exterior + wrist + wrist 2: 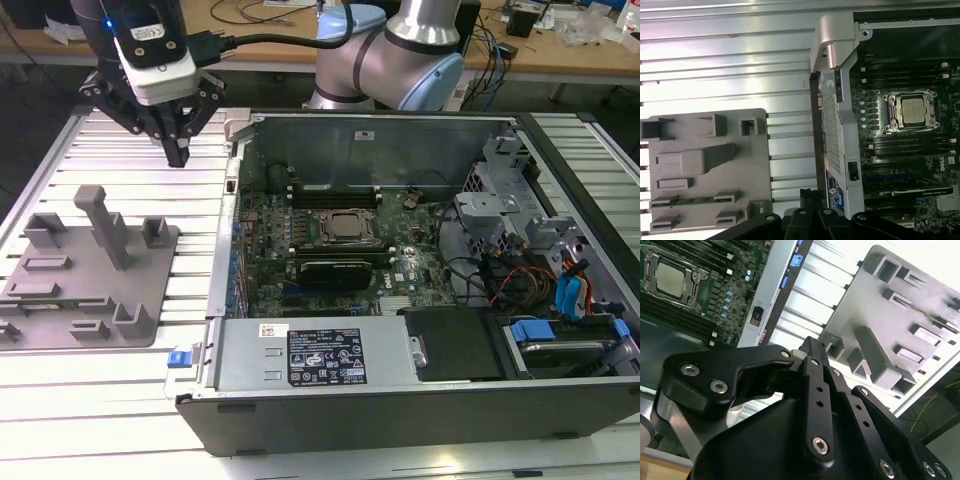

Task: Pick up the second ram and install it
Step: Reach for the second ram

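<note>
The second ram (690,201) is a thin green strip lying on edge in a slot of the grey holder tray (140,285), near the tray's front edge in the exterior view (60,301). My gripper (177,155) hangs above the slatted table, behind the tray and to the exterior view's left of the open computer case (300,410). Its black fingers meet at the tip with nothing between them; both wrist views show the tip (812,344) (809,194). The motherboard's long black memory slots (900,145) flank the processor socket (345,226).
The grey holder tray carries an upright post (105,225) and several raised blocks. The case's metal wall (232,200) stands between the tray and the motherboard. Cables and blue drive brackets (570,290) crowd the case at the exterior view's right. The arm's base (400,60) stands behind the case.
</note>
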`<move>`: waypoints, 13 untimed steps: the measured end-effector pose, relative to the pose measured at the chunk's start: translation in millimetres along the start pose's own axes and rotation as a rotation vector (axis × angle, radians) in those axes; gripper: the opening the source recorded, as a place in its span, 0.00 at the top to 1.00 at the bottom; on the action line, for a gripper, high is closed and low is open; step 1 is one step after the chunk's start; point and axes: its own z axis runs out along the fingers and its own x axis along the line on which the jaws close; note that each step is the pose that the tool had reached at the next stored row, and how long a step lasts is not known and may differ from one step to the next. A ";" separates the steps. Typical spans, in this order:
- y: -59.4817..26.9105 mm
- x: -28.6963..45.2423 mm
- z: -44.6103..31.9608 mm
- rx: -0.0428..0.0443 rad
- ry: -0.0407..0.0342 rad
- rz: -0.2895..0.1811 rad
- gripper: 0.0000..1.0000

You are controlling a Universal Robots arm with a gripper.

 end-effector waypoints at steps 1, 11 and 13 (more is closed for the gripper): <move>-0.2 3.0 0.2 -0.0001 0.0000 0.000 0.92; -4.4 36.1 7.9 0.0000 0.0000 0.000 0.92; -5.6 47.8 8.9 -0.0001 -0.0001 0.000 0.92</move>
